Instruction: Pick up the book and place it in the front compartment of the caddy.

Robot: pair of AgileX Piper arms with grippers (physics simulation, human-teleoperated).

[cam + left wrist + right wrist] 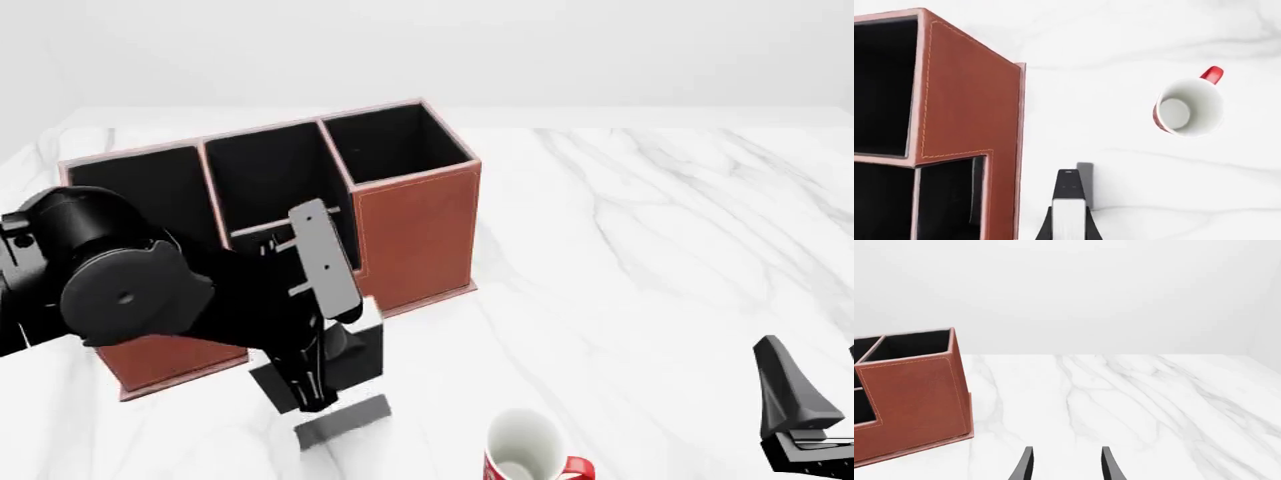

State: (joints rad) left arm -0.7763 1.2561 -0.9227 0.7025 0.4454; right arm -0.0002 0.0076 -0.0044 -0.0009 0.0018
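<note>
White marble tabletop [641, 260]: grey-veined, filling the scene out to a plain pale wall at the far side.
Reddish-brown leather caddy [414, 235]: a stepped box with black lining and pale stitched rims, standing on the left half of the tabletop; three tall cells show along its far side.
Front compartment: on the caddy's near side, covered in the front view by the left arm; I cannot make it out there.
Small thin black hardcover book [1068, 220]: held edge-up, with the white strip of pages facing the left wrist camera, just off the middle of the caddy's near side and above the tabletop, where its shadow falls.
Left end effector [1068, 231]: its fingers closed against the two covers of the book; only the finger ends show, at the picture's edge. In the front view the arm's dark body hides most of the grip.
Right end effector [1066, 465]: at the near right, well apart from the caddy, its two dark fingers parted and nothing between them; cut off by the frame.
Red-and-white mug [527, 450]: upright at the near edge, right of the book, partly cut off.
</note>
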